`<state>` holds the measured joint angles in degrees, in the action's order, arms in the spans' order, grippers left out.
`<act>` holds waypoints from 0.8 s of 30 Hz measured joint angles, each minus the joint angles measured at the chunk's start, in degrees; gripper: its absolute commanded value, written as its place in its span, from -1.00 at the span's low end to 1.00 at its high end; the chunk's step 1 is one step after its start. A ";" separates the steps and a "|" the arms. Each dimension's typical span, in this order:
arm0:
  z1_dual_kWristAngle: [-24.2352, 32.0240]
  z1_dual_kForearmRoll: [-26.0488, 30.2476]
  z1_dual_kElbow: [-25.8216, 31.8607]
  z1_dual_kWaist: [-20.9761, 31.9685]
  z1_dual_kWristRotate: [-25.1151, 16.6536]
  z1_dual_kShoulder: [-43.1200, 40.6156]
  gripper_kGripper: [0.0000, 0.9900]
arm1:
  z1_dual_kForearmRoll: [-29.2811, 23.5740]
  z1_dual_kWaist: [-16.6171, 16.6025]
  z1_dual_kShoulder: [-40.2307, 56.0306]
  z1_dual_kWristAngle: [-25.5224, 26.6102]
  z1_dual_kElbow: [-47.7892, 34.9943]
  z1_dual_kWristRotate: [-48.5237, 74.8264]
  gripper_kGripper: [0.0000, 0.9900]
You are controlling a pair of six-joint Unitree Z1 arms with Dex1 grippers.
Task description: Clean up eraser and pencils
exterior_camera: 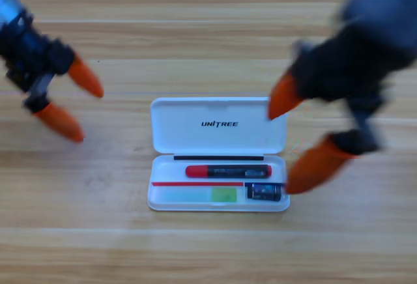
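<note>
The open white case (218, 139) lies at the table's centre. In its tray the black pencil with the red cap (228, 170) rests flat. Below it lie the pale green block (199, 195) and, at the lower right, the dark eraser (264, 192). My right gripper (296, 137) hangs open at the case's right edge, raised and apart from the pencil, with nothing between its orange jaws. My left gripper (68, 105) waits open at the picture's left, away from the case.
The case lid (218, 125) stands open toward the far side, with lettering on it. Bare wooden table (208, 251) surrounds the case on all sides.
</note>
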<state>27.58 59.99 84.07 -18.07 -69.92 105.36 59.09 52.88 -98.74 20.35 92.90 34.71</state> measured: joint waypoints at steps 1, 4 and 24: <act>1.25 0.00 2.04 0.33 0.00 0.97 0.47 | -2.42 -0.51 3.98 1.31 -3.60 -0.99 1.00; 5.06 -0.01 8.14 1.92 0.00 4.98 -0.03 | -9.05 -2.13 14.17 5.21 -12.53 -3.76 1.00; 20.90 0.01 25.63 7.04 -1.70 29.23 -1.00 | -14.92 -3.65 22.50 12.35 -21.17 -5.46 1.00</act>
<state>48.48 60.00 109.70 -11.03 -71.63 134.59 44.17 49.22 -76.24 32.71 71.74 29.26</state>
